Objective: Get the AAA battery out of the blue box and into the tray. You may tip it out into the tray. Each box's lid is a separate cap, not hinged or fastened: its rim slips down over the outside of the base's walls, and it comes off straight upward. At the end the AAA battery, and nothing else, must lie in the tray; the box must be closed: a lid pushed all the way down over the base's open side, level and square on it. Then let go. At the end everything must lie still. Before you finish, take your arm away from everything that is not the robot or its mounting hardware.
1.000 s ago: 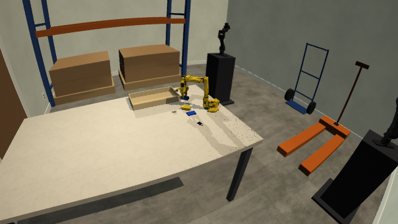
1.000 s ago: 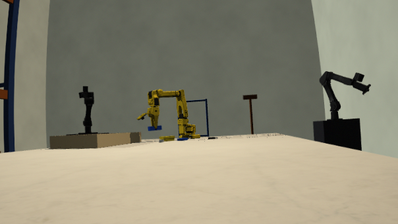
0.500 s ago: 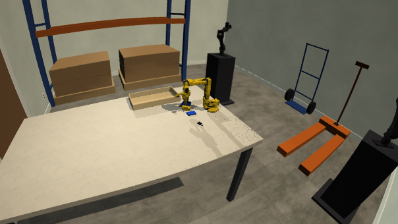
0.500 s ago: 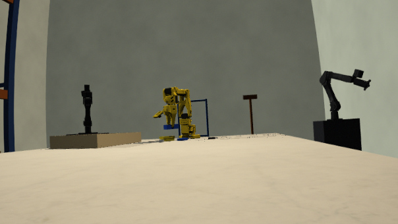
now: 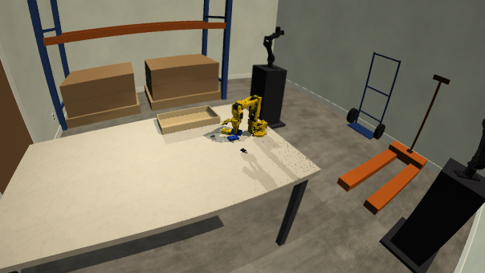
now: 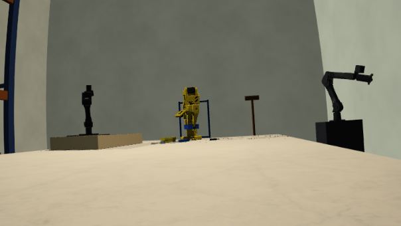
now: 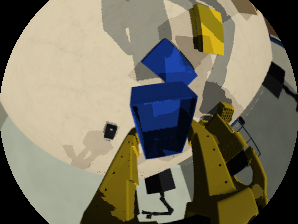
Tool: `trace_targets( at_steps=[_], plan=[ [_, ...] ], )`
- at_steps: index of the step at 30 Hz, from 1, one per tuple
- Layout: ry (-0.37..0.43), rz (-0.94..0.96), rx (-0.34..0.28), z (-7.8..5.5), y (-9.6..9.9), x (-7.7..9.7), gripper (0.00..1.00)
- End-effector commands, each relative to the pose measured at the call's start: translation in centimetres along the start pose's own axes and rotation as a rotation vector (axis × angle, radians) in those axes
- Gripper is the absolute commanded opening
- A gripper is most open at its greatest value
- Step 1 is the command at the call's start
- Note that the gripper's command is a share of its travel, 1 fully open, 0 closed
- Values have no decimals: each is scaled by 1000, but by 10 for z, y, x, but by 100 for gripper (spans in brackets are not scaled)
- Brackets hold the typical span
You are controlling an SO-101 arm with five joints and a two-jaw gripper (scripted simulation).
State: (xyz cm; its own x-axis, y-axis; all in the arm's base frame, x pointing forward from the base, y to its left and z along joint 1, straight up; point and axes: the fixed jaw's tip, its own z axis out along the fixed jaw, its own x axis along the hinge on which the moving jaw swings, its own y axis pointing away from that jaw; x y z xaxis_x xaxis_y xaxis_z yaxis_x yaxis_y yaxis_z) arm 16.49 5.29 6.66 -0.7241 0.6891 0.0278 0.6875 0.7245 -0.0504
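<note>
My gripper [image 5: 237,129] is shut on the blue box base [image 7: 162,123], a hollow blue piece, and holds it a little above the table, close to the arm's foot. The held base shows as a blue band in the exterior view [image 6: 190,126]. Right below and just beyond it, the other blue piece, the lid [image 7: 166,63] [image 5: 233,137], lies on the table. The tan tray [image 5: 188,118] stands to the left, at the table's back edge. I cannot see the AAA battery in any view; the tray's inside is hidden in the exterior view [image 6: 96,141].
A yellow box [image 7: 208,28] [image 5: 226,130] lies on the table beside the blue lid. A small dark object [image 5: 243,150] lies nearer the front, and a small grey one [image 5: 211,136] lies left of the lid. The table's right edge is close to the arm.
</note>
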Motion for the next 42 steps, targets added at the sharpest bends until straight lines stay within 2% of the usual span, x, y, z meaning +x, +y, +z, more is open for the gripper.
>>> trace_targets(
  at_steps=[1,10,42],
  plan=[
    [-28,0,-50,-7,8,9,19],
    [-28,-15,-50,-6,12,25,19],
    [-29,-49,-50,-6,16,30,19]
  ],
)
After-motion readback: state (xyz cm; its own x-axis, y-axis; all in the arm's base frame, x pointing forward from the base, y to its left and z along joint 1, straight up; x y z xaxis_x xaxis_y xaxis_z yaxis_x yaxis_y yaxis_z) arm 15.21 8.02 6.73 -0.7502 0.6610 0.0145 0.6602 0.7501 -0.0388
